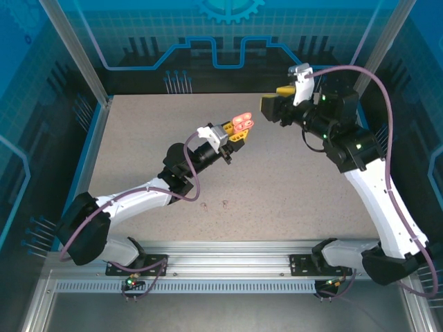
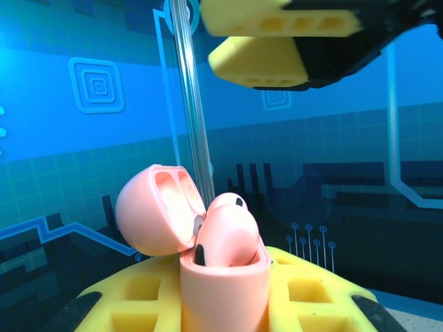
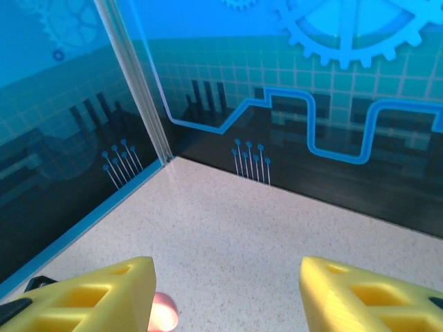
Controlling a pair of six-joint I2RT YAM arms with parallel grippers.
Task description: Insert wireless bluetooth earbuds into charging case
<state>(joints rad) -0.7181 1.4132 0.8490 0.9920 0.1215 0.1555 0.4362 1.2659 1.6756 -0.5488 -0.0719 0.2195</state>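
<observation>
My left gripper [image 1: 236, 131] is shut on a pink charging case [image 1: 241, 124], held up above the middle of the table. In the left wrist view the case body [image 2: 225, 294] stands upright between the yellow fingers [image 2: 135, 297], its lid [image 2: 149, 207] swung open to the left. Two salmon-pink earbuds [image 2: 232, 235] sit in its wells, their tops above the rim. My right gripper [image 1: 271, 104] hovers open just right of the case, empty; its fingers [image 2: 263, 62] hang above the case. The right wrist view shows its wide-apart jaws [image 3: 228, 294] and a bit of the pink case [image 3: 163, 312].
Two tiny marks show on the speckled table [image 1: 291, 187] near the front, between the arm bases. Blue panels wall the back and sides, with a metal post [image 3: 135, 76] in the back left corner.
</observation>
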